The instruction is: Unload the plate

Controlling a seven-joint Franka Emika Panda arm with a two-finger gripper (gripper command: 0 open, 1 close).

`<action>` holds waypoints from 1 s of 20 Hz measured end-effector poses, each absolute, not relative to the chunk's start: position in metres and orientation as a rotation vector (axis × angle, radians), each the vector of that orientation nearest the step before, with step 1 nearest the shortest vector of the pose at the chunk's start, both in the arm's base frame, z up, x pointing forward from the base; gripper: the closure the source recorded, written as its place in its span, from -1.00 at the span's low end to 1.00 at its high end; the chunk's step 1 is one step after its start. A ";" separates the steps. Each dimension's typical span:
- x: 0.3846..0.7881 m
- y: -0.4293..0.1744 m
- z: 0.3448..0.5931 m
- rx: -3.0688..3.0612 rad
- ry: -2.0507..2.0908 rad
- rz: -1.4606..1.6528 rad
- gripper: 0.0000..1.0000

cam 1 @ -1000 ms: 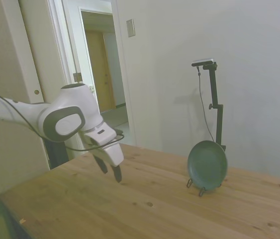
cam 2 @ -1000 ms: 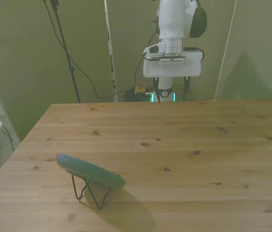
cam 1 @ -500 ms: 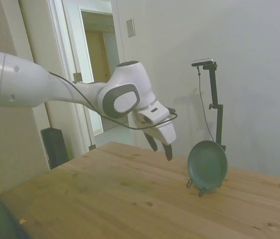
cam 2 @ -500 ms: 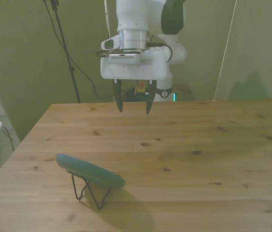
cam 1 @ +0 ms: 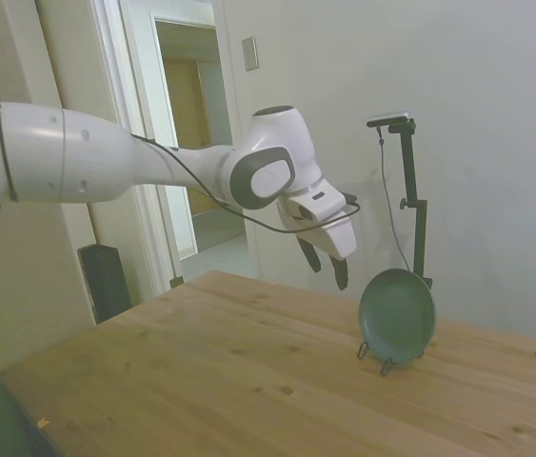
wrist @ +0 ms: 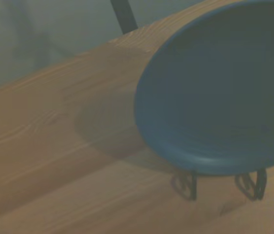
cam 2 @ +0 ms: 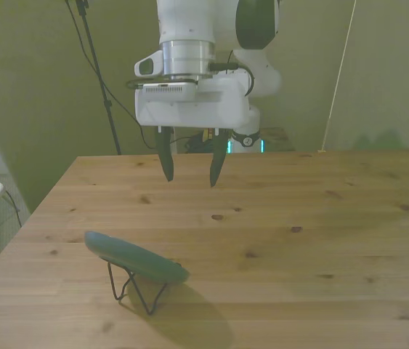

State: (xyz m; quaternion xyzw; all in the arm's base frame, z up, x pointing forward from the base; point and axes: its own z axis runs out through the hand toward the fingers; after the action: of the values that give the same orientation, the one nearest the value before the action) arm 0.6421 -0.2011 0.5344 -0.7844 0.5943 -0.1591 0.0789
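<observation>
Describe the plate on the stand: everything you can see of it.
The plate is round and shallow, matte grey-green, with a raised rim and nothing on it. It stands tilted, leaning back in a thin black wire stand whose small front hooks catch its lower edge; only the stand touches it. It sits on the wooden table, toward the front view's left. The open tool hangs in the air apart from it.
</observation>
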 end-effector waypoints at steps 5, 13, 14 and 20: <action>0.671 -0.231 0.550 -2.332 1.853 -0.532 -1.00; 0.708 -0.265 0.545 -2.170 1.991 -0.654 -1.00; 0.712 -0.265 0.544 -2.147 1.994 -0.677 -1.00; 0.719 -0.262 0.552 -2.053 1.993 -0.758 -1.00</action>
State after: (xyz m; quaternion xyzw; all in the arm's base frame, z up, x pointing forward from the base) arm 0.7188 -0.2623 0.5524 -0.6908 0.6705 -0.2549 0.0905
